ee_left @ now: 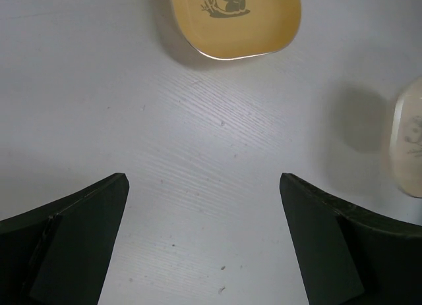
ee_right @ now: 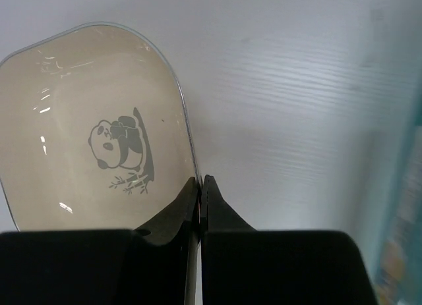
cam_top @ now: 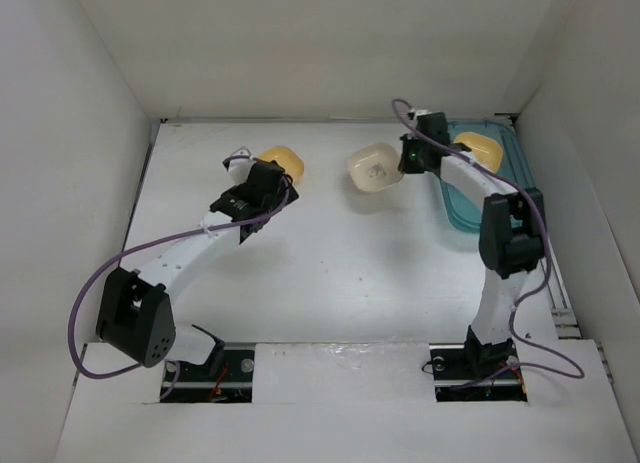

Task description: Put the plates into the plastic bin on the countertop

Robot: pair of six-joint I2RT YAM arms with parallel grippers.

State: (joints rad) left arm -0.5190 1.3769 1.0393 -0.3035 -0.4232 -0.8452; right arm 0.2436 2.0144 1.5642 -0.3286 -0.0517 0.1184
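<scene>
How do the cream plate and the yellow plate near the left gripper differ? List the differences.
Colour: the cream plate is pale, the yellow plate golden. Grip: the right gripper is shut on the cream plate's rim; the yellow plate lies untouched ahead of the open left gripper. Both bear a panda print and are outside the bin.

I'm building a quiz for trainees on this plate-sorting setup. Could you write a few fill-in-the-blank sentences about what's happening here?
The held plate, pinched at its rim by the right gripper, is ____ in colour.
The left gripper stands ____, with the yellow plate lying ahead of it.
The animal printed on the held plate is a ____.
Missing words: cream; open; panda.
</scene>
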